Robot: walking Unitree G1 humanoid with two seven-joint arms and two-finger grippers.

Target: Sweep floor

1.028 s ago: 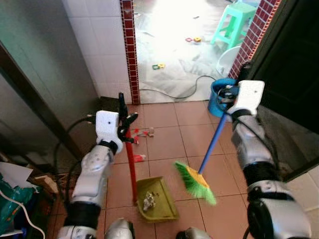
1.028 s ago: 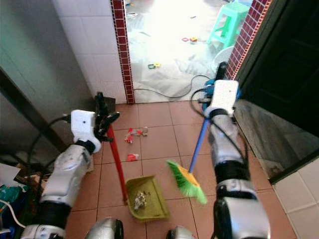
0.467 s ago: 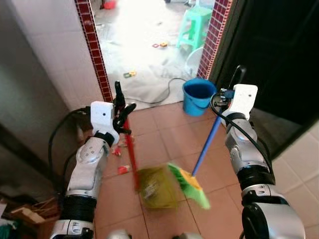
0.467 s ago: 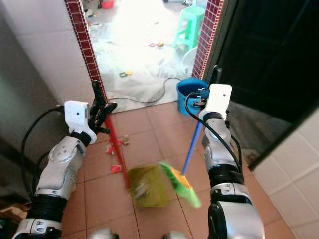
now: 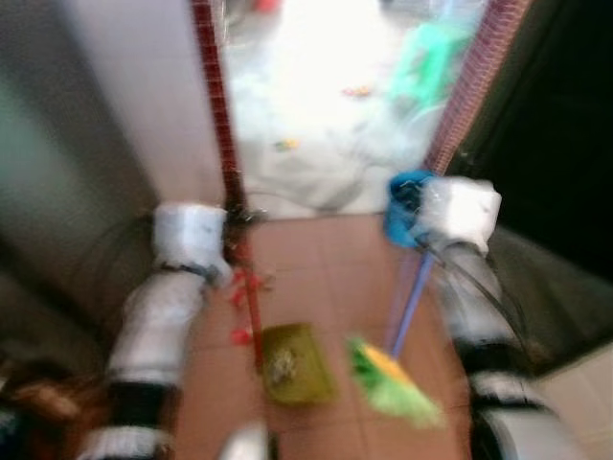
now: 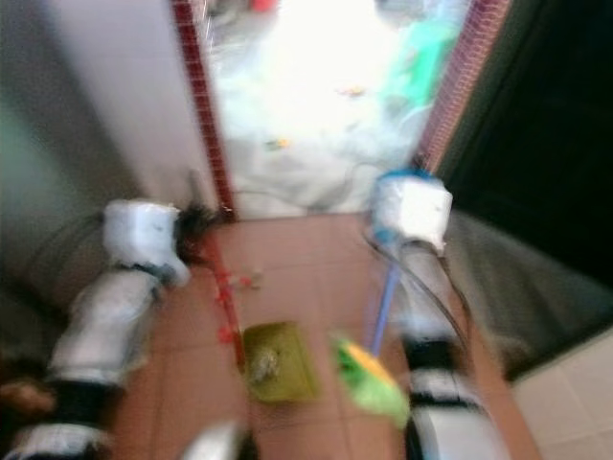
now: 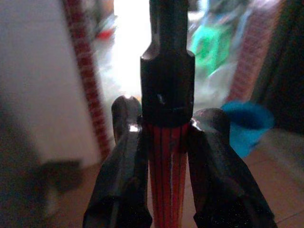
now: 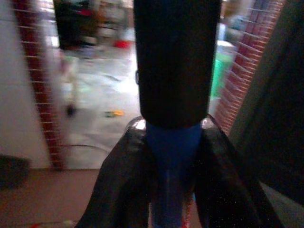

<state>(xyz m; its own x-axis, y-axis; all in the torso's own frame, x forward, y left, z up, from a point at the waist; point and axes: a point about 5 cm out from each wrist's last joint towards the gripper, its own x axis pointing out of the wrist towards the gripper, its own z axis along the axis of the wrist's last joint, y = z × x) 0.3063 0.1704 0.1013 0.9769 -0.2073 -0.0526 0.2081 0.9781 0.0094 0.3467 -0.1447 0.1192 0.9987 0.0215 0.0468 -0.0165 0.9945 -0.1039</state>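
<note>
Camera's swinging, frames blurring; dustpan now sitting left of the broom head. Left gripper is clamping the red handle, right gripper clamping the blue broomstick, litter lying ahead-left.

Blue-handled green broom tilts beside the yellow-green, red-handled dustpan holding debris on floor tiles.

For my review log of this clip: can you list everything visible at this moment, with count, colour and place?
Dustpan: one, olive green with a red handle, on the tiles, debris inside.
Broom: one, green and yellow bristles, blue handle, beside the dustpan.
Scraps: a few, red, on the tiles by the dustpan handle.
Bucket: one, blue, at the doorway.
Stool: one, green, in the bright room beyond.
Left gripper: shut on the red handle.
Right gripper: shut on the blue handle.
</note>
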